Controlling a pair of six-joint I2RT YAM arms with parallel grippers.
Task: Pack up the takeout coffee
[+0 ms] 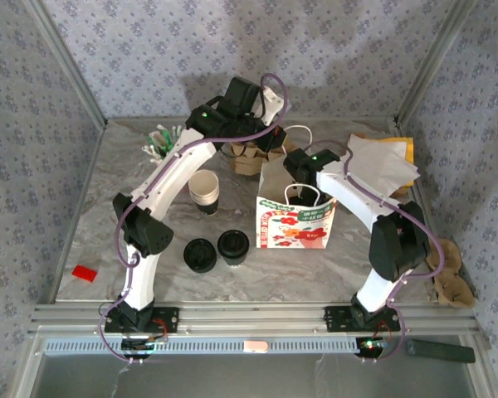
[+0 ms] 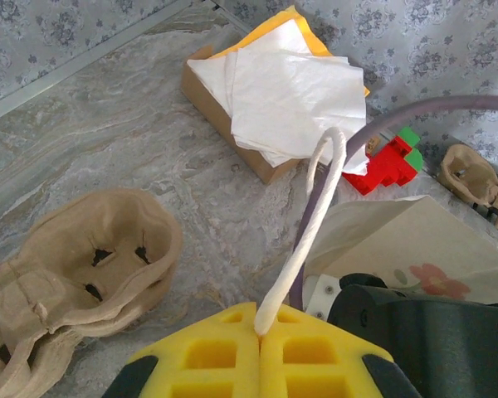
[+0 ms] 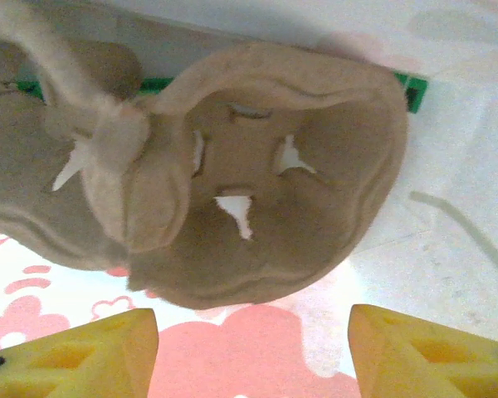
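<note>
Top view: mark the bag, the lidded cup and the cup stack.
bag (image 1: 299, 225), top view, printed front face.
lidded cup (image 1: 233, 244), top view, black lid.
cup stack (image 1: 204, 187), top view, top cup's open mouth.

Flowered paper bag (image 1: 295, 224) mid-table — lidded coffee cup (image 1: 233, 246) and black lids (image 1: 200, 254) just left of it

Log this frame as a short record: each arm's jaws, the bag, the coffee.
left gripper: jaws shut on bag handle
right gripper: jaws open above pulp cup carrier
paper bag: upright, mid-table
takeout coffee: on table left of bag, not yet packed
</note>
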